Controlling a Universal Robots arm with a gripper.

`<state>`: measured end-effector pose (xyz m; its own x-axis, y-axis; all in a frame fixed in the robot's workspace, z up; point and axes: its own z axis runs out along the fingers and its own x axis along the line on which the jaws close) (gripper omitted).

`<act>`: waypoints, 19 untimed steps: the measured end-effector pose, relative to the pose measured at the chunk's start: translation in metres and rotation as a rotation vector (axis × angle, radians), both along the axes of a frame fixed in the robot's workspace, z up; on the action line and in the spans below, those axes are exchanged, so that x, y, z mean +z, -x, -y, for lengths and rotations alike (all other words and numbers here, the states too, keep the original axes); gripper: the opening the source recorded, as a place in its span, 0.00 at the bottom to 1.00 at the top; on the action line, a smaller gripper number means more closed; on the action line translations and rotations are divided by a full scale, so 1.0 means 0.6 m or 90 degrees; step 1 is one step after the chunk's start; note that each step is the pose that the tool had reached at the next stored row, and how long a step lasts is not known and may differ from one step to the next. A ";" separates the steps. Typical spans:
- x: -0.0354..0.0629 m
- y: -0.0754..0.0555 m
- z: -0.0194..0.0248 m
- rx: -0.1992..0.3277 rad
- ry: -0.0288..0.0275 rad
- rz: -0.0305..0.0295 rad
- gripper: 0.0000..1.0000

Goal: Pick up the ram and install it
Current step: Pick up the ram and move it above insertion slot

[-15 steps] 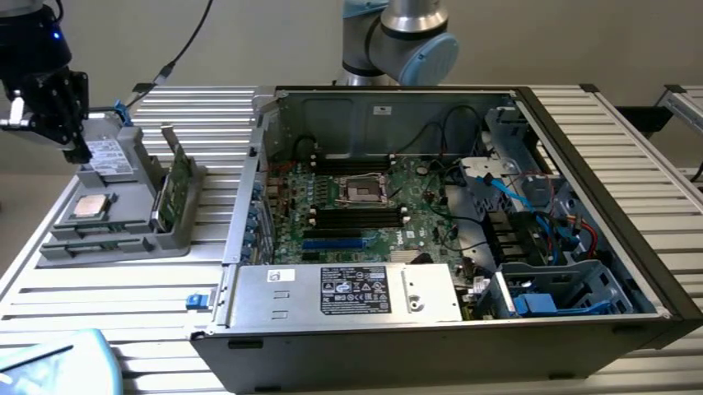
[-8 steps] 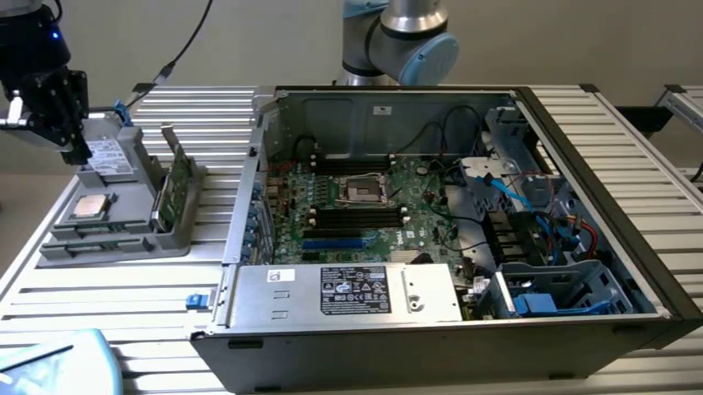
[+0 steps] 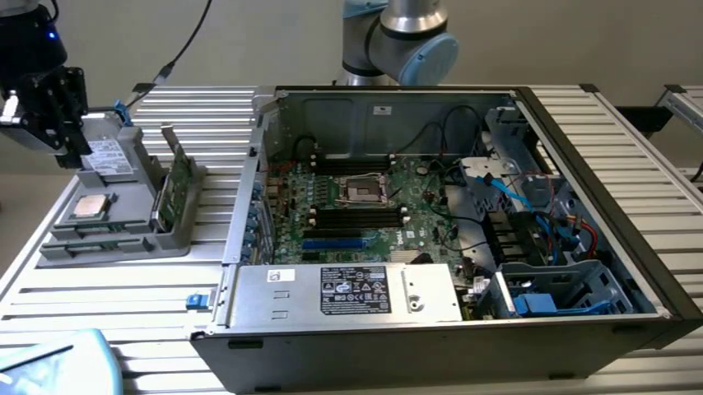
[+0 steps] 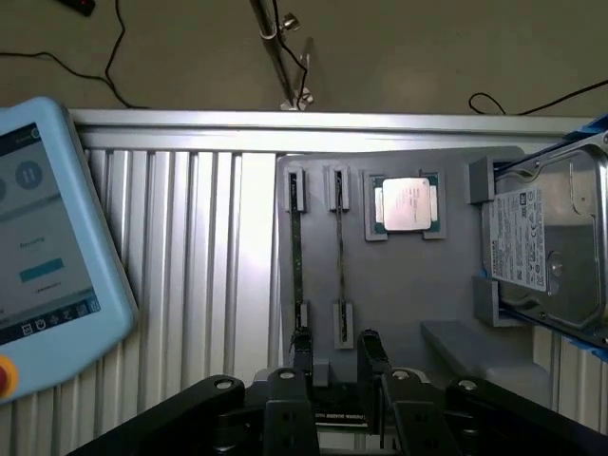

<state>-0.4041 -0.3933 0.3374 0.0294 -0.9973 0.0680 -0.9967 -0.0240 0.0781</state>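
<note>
Two ram sticks (image 4: 296,256) stand on edge in neighbouring slots of a grey tray (image 4: 399,285), which sits by one edge of the counter (image 4: 190,285), beside an open computer case (image 3: 329,115). The fingers (image 4: 302,350) hang partly apart over one end of the sticks, gripping nothing. A silver processor (image 4: 405,204) lies in the tray's square pocket, and a grey drive (image 4: 546,247) sits in its end bay.

The table (image 3: 132,288) is made of ribbed bare aluminium with a dull shine. Matt grey plastic is used for the holder (image 4: 399,285). The ram (image 3: 174,197) is a green circuit board. The drive (image 4: 570,237) is cased in smooth metal, with a white paper label (image 4: 518,237). The processor (image 4: 407,204) is topped with satin silver metal.
</note>
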 end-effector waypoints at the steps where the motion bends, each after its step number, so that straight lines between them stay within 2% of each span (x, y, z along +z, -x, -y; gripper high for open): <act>1: 0.000 0.001 -0.0001 0.000 0.0000 0.0000 0.33; 5: -0.002 0.015 0.0000 0.004 -0.0001 0.0000 0.33; 9: -0.011 0.029 0.0002 0.008 0.0000 0.0009 0.33; 11: -0.016 0.036 0.0029 0.009 -0.0003 0.0015 0.33; 13: -0.021 0.040 0.0085 0.010 -0.0021 0.0023 0.33; 15: -0.023 0.042 0.0158 0.010 -0.0066 0.0049 0.33; 19: -0.027 0.044 0.0309 0.010 -0.0219 0.0132 0.33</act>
<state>-0.4304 -0.4119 0.3211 0.0436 -0.9985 0.0345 -0.9975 -0.0416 0.0563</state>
